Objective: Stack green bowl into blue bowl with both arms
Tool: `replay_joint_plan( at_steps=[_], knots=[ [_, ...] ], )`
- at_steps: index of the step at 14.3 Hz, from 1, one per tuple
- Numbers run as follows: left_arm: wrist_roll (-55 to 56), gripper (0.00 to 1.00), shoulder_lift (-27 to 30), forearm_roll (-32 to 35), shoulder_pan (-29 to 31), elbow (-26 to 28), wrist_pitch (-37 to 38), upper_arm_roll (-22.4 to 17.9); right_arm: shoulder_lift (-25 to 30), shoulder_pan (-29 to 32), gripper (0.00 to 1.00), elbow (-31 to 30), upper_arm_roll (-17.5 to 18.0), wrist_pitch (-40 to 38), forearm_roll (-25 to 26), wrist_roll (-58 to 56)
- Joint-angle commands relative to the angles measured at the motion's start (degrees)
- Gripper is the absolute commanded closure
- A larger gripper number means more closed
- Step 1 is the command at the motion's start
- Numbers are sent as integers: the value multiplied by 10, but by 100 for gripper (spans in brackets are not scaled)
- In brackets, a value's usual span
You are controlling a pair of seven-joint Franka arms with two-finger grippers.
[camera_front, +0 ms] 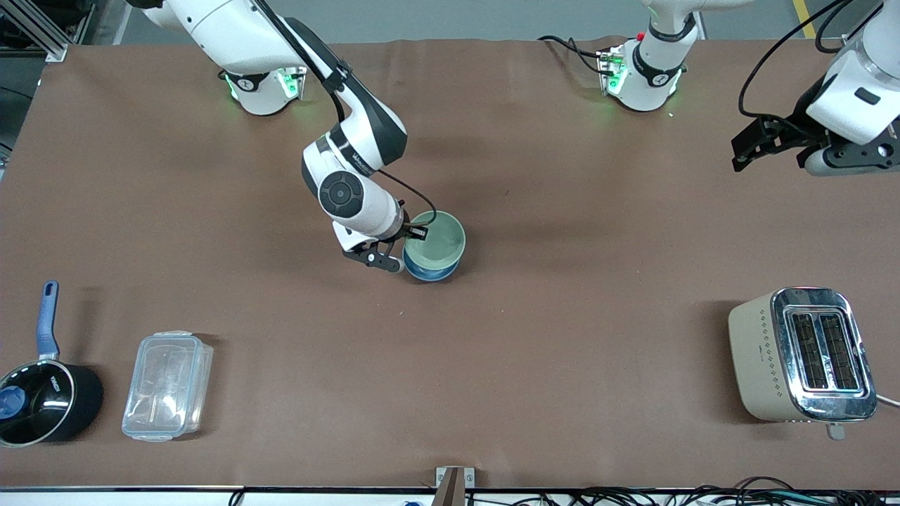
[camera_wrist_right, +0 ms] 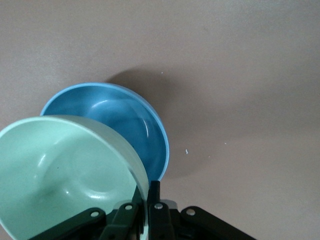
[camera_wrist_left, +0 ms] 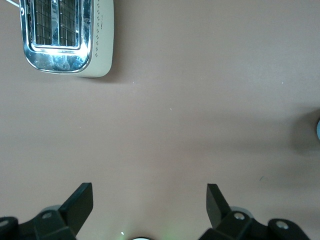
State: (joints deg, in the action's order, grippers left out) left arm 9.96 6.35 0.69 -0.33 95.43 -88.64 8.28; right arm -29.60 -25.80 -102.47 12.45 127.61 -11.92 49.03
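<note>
Holding the green bowl (camera_front: 437, 241) by its rim, your right gripper (camera_front: 404, 246) is pinching it closed and hanging it tilted over the blue bowl (camera_front: 429, 269), which is sitting on the table (camera_front: 562, 211) mid-way between the saucepan (camera_front: 42, 400) and the toaster (camera_front: 801, 355), farther from the front camera than both. In the right wrist view the green bowl (camera_wrist_right: 65, 170) is overlapping the blue bowl (camera_wrist_right: 120, 125) off-centre. You are risking a lopsided drop: releasing from this tilt could make the green bowl catch the blue rim and tip or slide off. Level and centre it first. Your left gripper (camera_front: 756, 144) is waiting spread wide over the table at the toaster's end, holding nothing.
</note>
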Motion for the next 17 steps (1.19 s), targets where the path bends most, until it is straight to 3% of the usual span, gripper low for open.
replay_joint_plan(
  at_steps=[1,6,8,10,12,14,17],
  knots=[
    [-16,0,-5,-6,2,-6,-3,-5,-5,0,97,2,2,12,13,17],
    [-37,0,-15,0,2,-25,-3,-5,-8,7,85,2,2,11,13,16],
    [-43,0,-15,-1,3,-25,-3,-5,-6,13,63,3,2,1,13,15],
    [-50,0,-14,-1,3,-27,-3,-5,29,25,21,7,1,-51,14,11],
    [-50,0,-15,0,4,-36,-3,-6,103,49,3,9,-1,-134,63,11],
    [-50,0,-15,-1,4,-36,-3,-6,176,93,0,10,3,-206,143,4],
    [-65,0,-23,-2,5,-35,-3,-7,254,172,0,11,1,-226,161,-97]
  ],
)
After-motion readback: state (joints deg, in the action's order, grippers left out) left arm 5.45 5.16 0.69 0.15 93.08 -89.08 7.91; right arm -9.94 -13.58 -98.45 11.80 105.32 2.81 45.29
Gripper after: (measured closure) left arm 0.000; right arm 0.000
